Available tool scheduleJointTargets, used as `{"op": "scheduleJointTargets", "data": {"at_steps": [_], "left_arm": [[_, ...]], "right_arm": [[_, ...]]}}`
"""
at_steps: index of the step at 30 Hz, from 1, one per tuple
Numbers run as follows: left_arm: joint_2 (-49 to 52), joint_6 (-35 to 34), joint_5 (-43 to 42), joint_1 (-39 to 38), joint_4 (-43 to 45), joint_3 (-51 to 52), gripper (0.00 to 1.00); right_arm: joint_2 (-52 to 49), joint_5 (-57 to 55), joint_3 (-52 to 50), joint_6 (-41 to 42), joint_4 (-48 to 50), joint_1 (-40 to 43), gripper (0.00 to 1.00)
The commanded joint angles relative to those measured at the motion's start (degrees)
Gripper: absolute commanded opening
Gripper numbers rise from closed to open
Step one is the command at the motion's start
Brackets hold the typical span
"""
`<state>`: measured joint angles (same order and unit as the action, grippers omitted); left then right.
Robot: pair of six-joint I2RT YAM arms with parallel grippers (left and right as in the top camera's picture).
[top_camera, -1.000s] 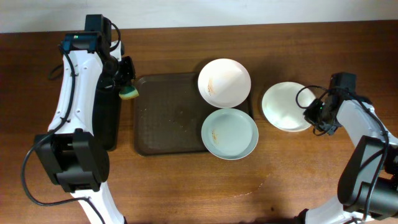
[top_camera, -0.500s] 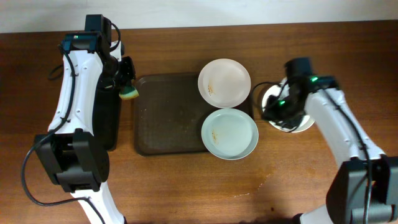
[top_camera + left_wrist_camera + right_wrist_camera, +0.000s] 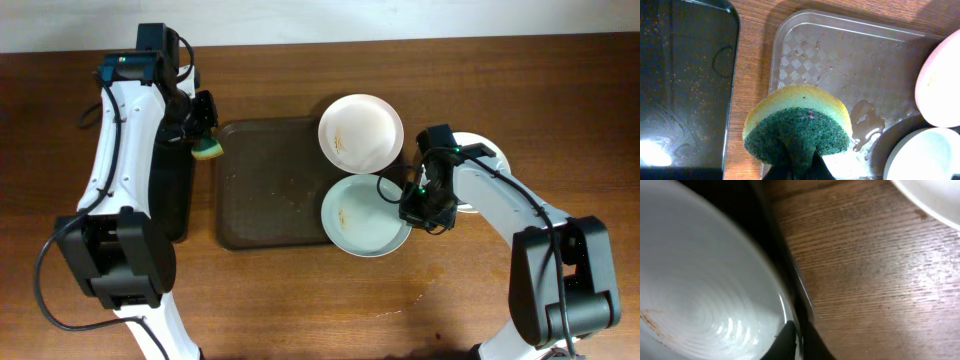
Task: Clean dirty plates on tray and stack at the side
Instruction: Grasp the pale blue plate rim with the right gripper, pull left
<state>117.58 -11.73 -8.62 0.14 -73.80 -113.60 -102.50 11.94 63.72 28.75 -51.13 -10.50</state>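
Observation:
The dark brown tray lies mid-table. One white plate with brown smears overlaps its far right corner. A second smeared plate lies on its near right edge. A third plate lies on the table to the right, mostly hidden by my right arm. My right gripper is shut on the second plate's right rim; the right wrist view shows the fingers astride the rim of that plate. My left gripper is shut on a yellow-green sponge over the tray's far left corner.
A narrow black tray lies left of the brown tray, under my left arm; it also shows in the left wrist view. Bare wood table lies between the tray and the side plate.
My right arm has swung left from the side plate to the near plate's right rim and closed on it. That plate has shifted slightly left. The left arm has not moved.

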Motion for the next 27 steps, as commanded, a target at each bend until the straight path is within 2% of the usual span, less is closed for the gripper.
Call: {"op": "scheduleJointTargets", "data": {"at_steps": [1,4,8,11,13,16,21,22,23,24,25,27], "left_arm": [[-0.3,0.7,-0.6,0.0,0.2,-0.9,0.01],[-0.3,0.7,-0.6,0.0,0.2,-0.9,0.01],[-0.3,0.7,-0.6,0.0,0.2,-0.9,0.01],[-0.3,0.7,-0.6,0.0,0.2,-0.9,0.01],[-0.3,0.7,-0.6,0.0,0.2,-0.9,0.01],[-0.3,0.7,-0.6,0.0,0.0,-0.9,0.01],[-0.3,0.7,-0.6,0.0,0.0,-0.9,0.01],[-0.3,0.7,-0.6,0.0,0.0,-0.9,0.01],[-0.3,0.7,-0.6,0.0,0.0,-0.9,0.01],[-0.3,0.7,-0.6,0.0,0.0,-0.9,0.01],[-0.3,0.7,-0.7,0.0,0.0,-0.9,0.01],[-0.3,0.7,-1.7,0.0,0.0,-0.8,0.01]], "right_arm": [[-0.3,-0.4,-0.3,0.2,-0.9,-0.4,0.04],[0.2,3.0,0.3,-2.4,-3.1,-0.9,0.04],[0.6,5.5,3.0,-1.3,-1.6,-8.4,0.04],[0.5,5.1,3.7,8.0,7.0,-15.2,0.04],[0.0,-0.8,3.7,14.1,15.1,-19.6,0.04],[-2.5,-8.2,3.7,15.3,21.7,-24.0,0.04],[-7.5,-8.2,3.7,18.7,28.4,-24.7,0.04],[-7.6,-8.2,3.7,18.7,28.7,-24.7,0.09],[-7.5,-8.2,3.7,18.6,29.6,-24.7,0.25],[-7.5,-8.2,3.7,18.6,29.7,-24.7,0.31],[-7.6,-8.2,3.7,18.4,30.1,-24.6,0.36],[-7.6,-8.0,3.7,17.6,31.8,-24.3,0.36]]}}
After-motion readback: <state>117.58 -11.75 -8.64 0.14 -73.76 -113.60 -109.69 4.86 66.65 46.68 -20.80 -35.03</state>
